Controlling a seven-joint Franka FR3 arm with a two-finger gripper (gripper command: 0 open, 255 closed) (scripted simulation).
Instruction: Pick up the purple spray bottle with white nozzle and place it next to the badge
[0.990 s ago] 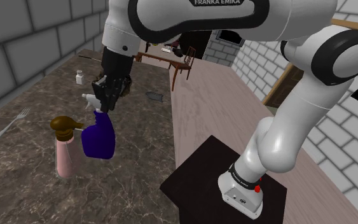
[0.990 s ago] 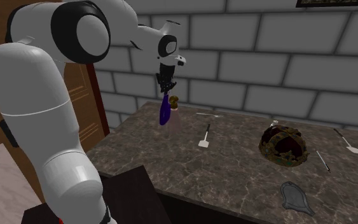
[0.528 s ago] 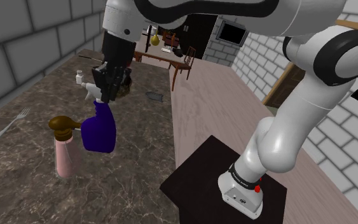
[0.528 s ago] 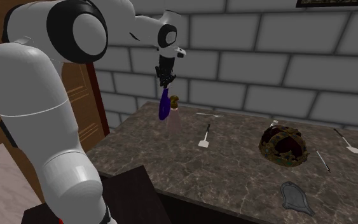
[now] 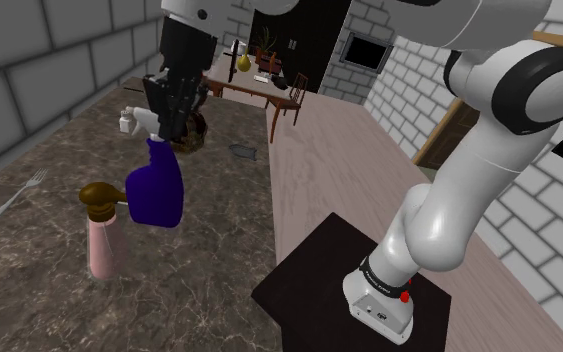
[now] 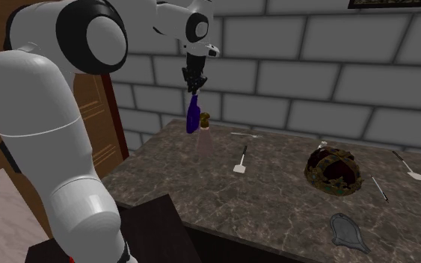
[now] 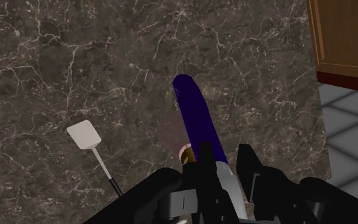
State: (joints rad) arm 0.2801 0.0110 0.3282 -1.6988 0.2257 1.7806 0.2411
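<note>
Home kitchen, prob. Dark marble counter [image 5: 49, 300] runs along grey block walls [image 6: 313, 75]; fork [image 5: 9, 200] & shaker [image 5: 125, 122] near its wall-side edge, spatula [image 7: 84, 135] mid-counter. Wood cabinet [image 7: 343, 35] & grey block wall [image 7: 352, 133] past one edge. Beyond the far end: wood dining table [image 5: 244, 90] w/ chair [image 5: 287, 102], white brick wall [image 5: 399, 70].

- A dark marbled surface [image 6: 276, 202].
- On it, a pink bottle [image 5: 100, 245] with a brown top stands upright.
- A fork [image 5: 14, 197], a white spatula [image 6: 241, 159], a dark crown [image 6: 334, 170] and a grey badge [image 6: 347, 231] lie apart.
</note>
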